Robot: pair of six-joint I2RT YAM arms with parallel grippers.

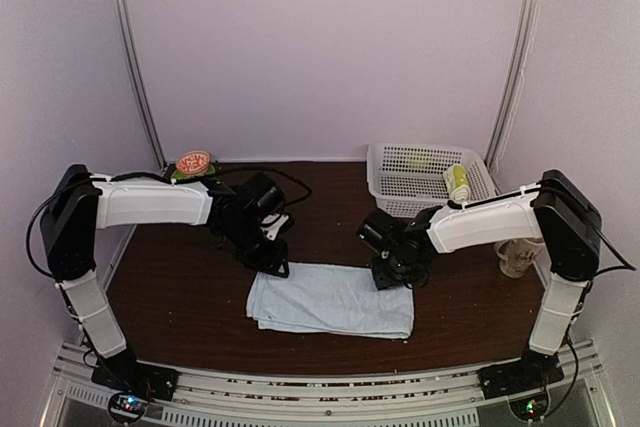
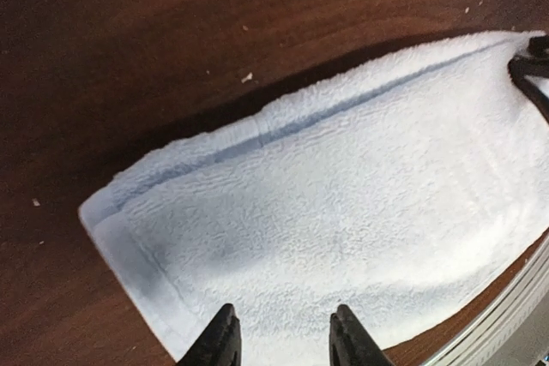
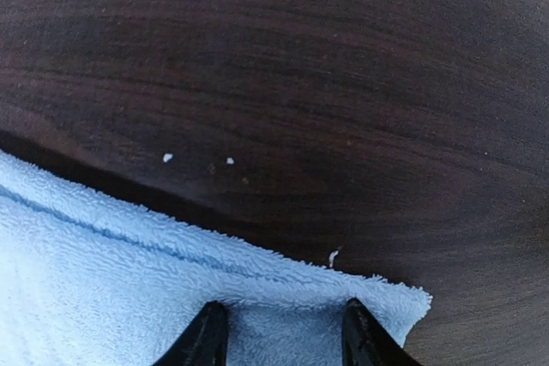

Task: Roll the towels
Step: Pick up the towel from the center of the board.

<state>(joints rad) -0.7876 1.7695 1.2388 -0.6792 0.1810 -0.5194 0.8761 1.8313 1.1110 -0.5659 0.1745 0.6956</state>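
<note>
towel (image 1: 332,299): folded flat on table (image 1: 170,287) | left jaws: half-open above its far-left corner | right jaws: likewise at far-right corner | reason: likely poised to roll evenly

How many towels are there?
2. The blue towel lies flat on the table, in the middle near the front. The small green towel looks rolled up and sits in the white basket at the back right. Others could be hidden in the basket.
</note>
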